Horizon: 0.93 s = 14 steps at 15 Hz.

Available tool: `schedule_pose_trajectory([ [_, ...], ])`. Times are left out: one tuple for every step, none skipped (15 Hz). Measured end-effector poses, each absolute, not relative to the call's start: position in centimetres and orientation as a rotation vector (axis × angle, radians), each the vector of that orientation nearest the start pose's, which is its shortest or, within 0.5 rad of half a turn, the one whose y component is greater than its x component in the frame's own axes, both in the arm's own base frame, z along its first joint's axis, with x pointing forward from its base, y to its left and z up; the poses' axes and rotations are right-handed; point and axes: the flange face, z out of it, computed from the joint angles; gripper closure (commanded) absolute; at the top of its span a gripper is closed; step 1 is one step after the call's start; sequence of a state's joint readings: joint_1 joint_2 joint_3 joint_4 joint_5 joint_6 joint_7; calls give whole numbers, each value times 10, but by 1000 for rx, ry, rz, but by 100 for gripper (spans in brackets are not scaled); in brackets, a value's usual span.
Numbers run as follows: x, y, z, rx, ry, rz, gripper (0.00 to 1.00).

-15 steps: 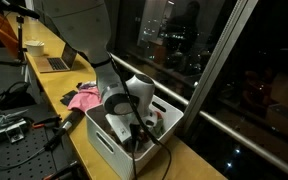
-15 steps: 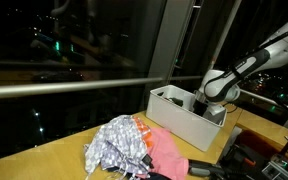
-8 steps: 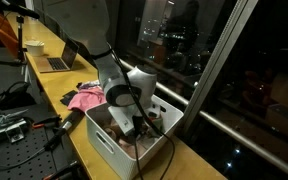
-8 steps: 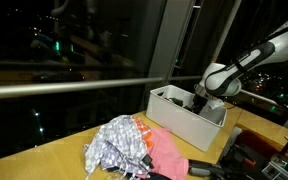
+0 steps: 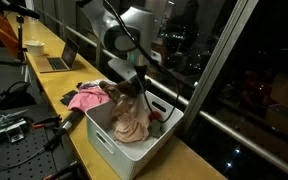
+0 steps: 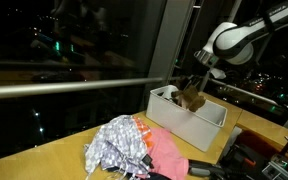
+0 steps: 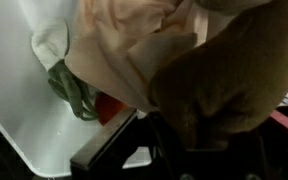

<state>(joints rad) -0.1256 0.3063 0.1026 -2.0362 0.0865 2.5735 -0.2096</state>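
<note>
My gripper (image 5: pixel 132 86) is shut on a brown soft toy (image 5: pixel 132 117) and holds it above the white bin (image 5: pixel 109 145). The toy hangs from the jaws with a pale pink cloth still down inside the bin. In an exterior view the gripper (image 6: pixel 198 84) is over the bin (image 6: pixel 209 122) with the toy (image 6: pixel 192 98) dangling under it. In the wrist view the toy and the pale pink cloth fill most of the picture above the black fingertips. Beside it show the bin wall (image 7: pixel 24 90), a green item (image 7: pixel 69 85) and a red item (image 7: pixel 109 106) in the bin.
A heap of pink and patterned clothes (image 6: pixel 132 145) lies on the wooden table beside the bin, also pink clothes (image 5: pixel 84 97). A laptop (image 5: pixel 59 62) and a cup (image 5: pixel 34 46) stand further along. A black tool (image 5: pixel 69 120) lies near the table edge. A window with a railing (image 6: pixel 74 85) runs behind.
The gripper was open down inside the bin; it has shut on the brown soft toy and risen well above the bin, drawing the toy up with it.
</note>
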Motion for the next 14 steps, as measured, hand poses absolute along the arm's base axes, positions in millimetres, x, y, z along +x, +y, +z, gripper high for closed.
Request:
schedule_pose_trajectory([
  [616, -2, 340, -3041, -195, -396, 100],
  [613, 16, 363, -3023, -228, -423, 100],
  [610, 36, 384, -3006, -265, -446, 100],
  [606, 58, 402, -2991, -304, -466, 100],
  [601, 83, 419, -2974, -345, -480, 100],
  [594, 110, 431, -2957, -386, -486, 100],
  [586, 136, 440, -2939, -426, -488, 100],
  [578, 163, 444, -2918, -469, -482, 100],
  [570, 190, 446, -2899, -512, -474, 100],
  [562, 215, 447, -2881, -556, -467, 100],
  [553, 239, 448, -2862, -600, -460, 100],
  [544, 260, 451, -2845, -640, -458, 100],
  [537, 278, 456, -2828, -677, -457, 100],
  [531, 294, 463, -2811, -710, -459, 100],
])
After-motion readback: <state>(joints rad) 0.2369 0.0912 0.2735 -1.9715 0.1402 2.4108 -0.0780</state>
